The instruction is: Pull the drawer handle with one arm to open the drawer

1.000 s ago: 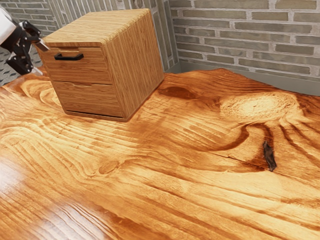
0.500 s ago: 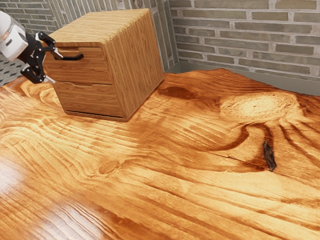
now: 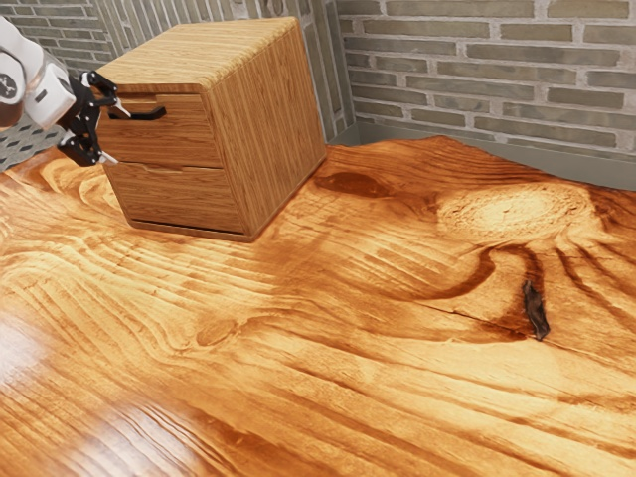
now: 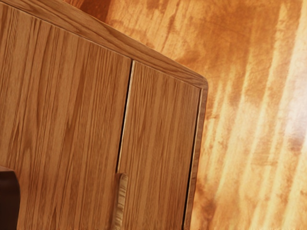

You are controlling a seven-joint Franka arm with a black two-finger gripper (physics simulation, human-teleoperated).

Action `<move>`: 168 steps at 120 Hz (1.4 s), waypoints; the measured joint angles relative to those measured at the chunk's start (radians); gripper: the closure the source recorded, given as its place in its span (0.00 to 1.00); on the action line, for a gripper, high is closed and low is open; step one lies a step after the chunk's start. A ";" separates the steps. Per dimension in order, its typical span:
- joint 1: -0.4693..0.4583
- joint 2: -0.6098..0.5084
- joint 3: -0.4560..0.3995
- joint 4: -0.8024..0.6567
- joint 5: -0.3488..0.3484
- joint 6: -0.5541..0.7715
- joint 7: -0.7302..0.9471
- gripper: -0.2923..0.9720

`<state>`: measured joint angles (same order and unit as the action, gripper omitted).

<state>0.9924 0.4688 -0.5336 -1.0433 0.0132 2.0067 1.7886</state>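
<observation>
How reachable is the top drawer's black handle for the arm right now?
Probably yes. The gripper hangs at the exterior view's left end of the handle with its fingers spread. Nothing stands between them, though I cannot tell whether a finger already touches it.

From here I see my arm's white, glossy rounded shell [image 3: 18, 55], shaded grey at one round joint face. A white squarish wrist block [image 3: 52, 95] follows it. Beyond that sit the black jaws, angular and skeletal in build, their fingertips [image 3: 103, 158] capped with small pale pads.
</observation>
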 joint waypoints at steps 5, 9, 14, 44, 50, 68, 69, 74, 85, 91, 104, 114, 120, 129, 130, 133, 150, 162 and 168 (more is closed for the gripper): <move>-0.009 0.003 0.018 0.021 0.001 0.000 0.002 0.23; -0.049 0.007 0.077 0.053 0.002 -0.001 0.004 0.23; -0.114 0.019 0.165 0.092 -0.001 -0.003 0.006 0.23; -0.192 0.091 0.252 0.174 -0.055 -0.004 0.016 0.23; -0.195 0.106 0.251 0.186 -0.060 -0.003 0.017 0.23; -0.197 0.140 0.249 0.213 -0.072 0.001 0.021 0.23; -0.198 0.141 0.249 0.214 -0.072 0.001 0.021 0.23; -0.198 0.145 0.248 0.215 -0.075 0.002 0.022 0.23; -0.198 0.152 0.250 0.215 -0.079 0.004 0.024 0.23; -0.197 0.158 0.250 0.215 -0.080 0.005 0.025 0.22; -0.195 0.162 0.249 0.243 -0.104 0.009 0.026 0.25; -0.195 0.168 0.248 0.276 -0.135 0.029 0.024 0.24; -0.200 0.188 0.248 0.283 -0.150 0.063 0.019 0.24; -0.213 0.213 0.249 0.295 -0.164 0.108 0.009 0.23; -0.213 0.215 0.249 0.296 -0.165 0.112 0.008 0.23; -0.215 0.218 0.251 0.297 -0.168 0.123 0.005 0.23; -0.211 0.221 0.275 0.294 -0.170 0.151 -0.008 0.23; -0.208 0.216 0.291 0.282 -0.169 0.140 -0.013 0.23; -0.206 0.217 0.294 0.278 -0.168 0.135 -0.015 0.23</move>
<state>0.7859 0.6861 -0.2399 -0.7653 -0.1551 2.1412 1.7734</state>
